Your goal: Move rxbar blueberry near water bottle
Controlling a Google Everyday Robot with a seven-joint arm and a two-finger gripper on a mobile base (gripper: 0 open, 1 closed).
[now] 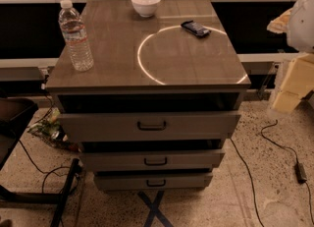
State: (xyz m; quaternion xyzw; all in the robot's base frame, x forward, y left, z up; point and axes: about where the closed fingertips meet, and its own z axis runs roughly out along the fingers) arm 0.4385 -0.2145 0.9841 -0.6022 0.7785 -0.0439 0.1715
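A grey cabinet with three slightly open drawers fills the middle of the view, a bright ring of light reflected on its top. The gripper sits off the cabinet's right side, at the picture's edge and higher than the top; it is pale, partly cut off, holds nothing and touches nothing. It is wide open. The water bottle stands upright near the front left corner: clear, ribbed, white-capped. A white bowl sits at the back edge, centre. The rxbar blueberry lies flat at the back right, on the ring's arc, well apart from the bottle; its dark wrapper shows pale markings too small to read.
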